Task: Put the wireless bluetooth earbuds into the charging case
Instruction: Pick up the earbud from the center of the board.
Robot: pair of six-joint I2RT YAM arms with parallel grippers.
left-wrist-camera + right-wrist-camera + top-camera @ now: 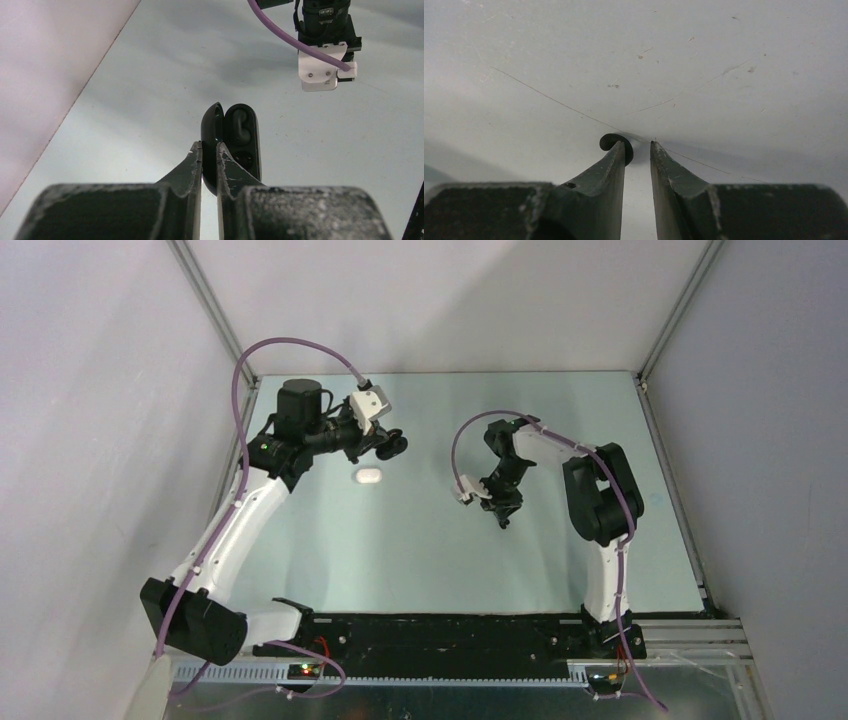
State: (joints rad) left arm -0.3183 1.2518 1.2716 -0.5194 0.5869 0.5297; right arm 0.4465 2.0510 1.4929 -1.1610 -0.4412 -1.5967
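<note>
My left gripper (209, 145) (392, 445) is shut on the lid of an open black charging case (242, 142) and holds it above the table. One black earbud (240, 126) sits in the case's upper slot; the lower slot looks empty. My right gripper (639, 145) (503, 517) points down at the table with its jaws a narrow gap apart. A second black earbud (610, 140) lies against the tip of its left finger (616, 167), only partly in the gap. A white pill-shaped case (368, 476) lies shut on the table below the left gripper. No white earbuds are in view.
The pale table (400, 550) is walled by grey panels on the left, right and back. The right arm's wrist with its white camera mount (324, 75) hangs beyond the black case in the left wrist view. A black rail (450, 635) runs along the near edge.
</note>
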